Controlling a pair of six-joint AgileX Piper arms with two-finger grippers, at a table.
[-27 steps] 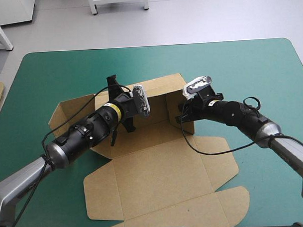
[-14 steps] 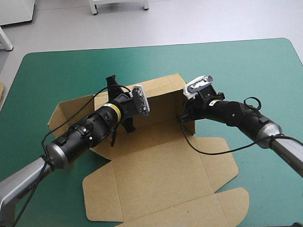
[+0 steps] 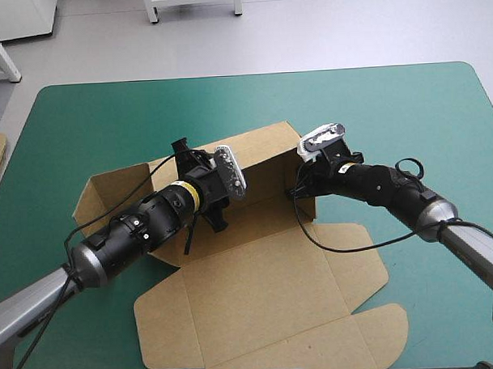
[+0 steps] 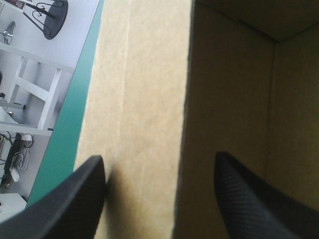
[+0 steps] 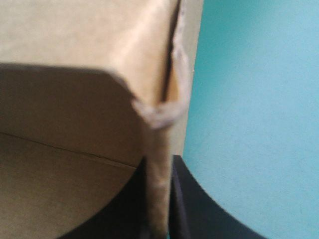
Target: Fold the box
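The box [image 3: 266,273], half-raised at mid-counter [image 3: 406,114], has its back wall standing between the parted fingers of the left claw [image 4: 159,159] — drawn back slightly since just before, the board shifted with it. A side wall is pinched in the right claw [image 5: 158,199]; tucking is judged unfinished.

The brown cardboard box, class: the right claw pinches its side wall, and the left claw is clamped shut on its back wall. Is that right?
No. The left claw is open, not clamped shut: the left wrist view shows its fingers apart, astride the back wall of the brown cardboard box. The right claw does pinch the side wall.
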